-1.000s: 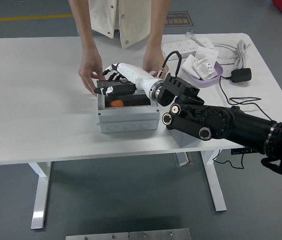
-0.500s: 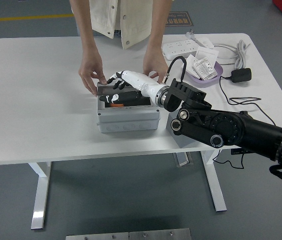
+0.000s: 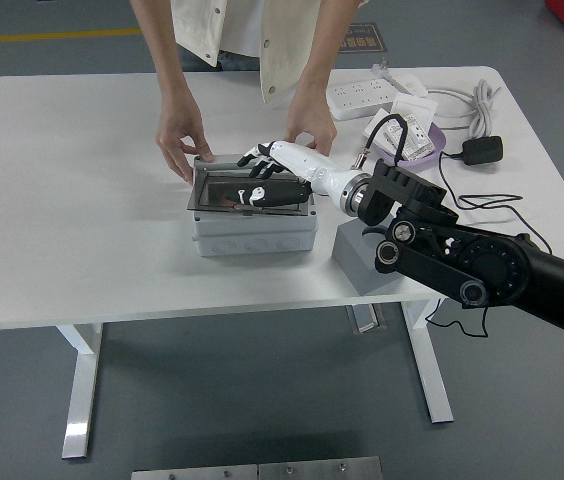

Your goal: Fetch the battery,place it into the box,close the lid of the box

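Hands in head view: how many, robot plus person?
3. The robot's right hand lies on the box lid. The person's hands sit at the box's far-left corner and far-right corner. The robot's left hand is out of view.

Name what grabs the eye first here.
The right hand, white with black fingertips, lies on the dark lid of the grey box at table centre. A person's hands steady the box's far corners. A purple tray of packets and a power strip sit far right.
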You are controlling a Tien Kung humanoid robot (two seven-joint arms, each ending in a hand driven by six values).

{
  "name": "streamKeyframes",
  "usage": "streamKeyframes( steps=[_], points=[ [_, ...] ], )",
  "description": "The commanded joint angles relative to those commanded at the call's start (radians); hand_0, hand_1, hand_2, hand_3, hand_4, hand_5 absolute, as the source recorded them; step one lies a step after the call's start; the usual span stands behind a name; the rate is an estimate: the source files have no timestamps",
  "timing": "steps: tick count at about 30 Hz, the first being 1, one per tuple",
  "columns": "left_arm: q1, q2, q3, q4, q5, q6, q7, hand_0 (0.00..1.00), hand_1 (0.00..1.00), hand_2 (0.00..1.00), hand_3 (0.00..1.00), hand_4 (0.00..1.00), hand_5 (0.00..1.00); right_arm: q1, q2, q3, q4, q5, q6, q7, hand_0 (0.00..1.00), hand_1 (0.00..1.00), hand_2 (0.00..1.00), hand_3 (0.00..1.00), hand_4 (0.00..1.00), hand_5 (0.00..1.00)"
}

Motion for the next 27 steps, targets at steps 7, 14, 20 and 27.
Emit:
streamKeyframes(
  steps=[7,14,20,27],
  points=[
    [0.005,-0.005,-0.004,0.000,0.000,-0.002,0.002,0.574,0.630,0.606,0.564,0.650,0.002,-0.129,-0.075,0.205,0.142,-0.150,0.106,-0.045,0.773,0.692,0.712,0.789,0.919,0.742],
    [0.010,-0.013,0.001,0.000,-0.010,-0.004,0.001,0.574,0.630,0.606,0.563,0.650,0.002,-0.287,-0.095,0.413,0.221,-0.128,-0.005,0.072,0.770,0.681,0.700,0.778,0.919,0.746],
    [0.014,-0.019,0.005,0.000,-0.020,-0.005,0.000,0.574,0.630,0.606,0.563,0.650,0.002,-0.425,-0.059,0.570,0.221,-0.035,-0.152,0.219,0.748,0.666,0.679,0.732,0.925,0.752],
    [0.017,-0.018,0.012,0.000,-0.029,-0.006,-0.001,0.574,0.630,0.606,0.563,0.647,0.002,-0.558,-0.049,0.694,0.253,0.091,-0.302,0.372,0.576,0.514,0.564,0.613,0.884,0.694]
  ],
)
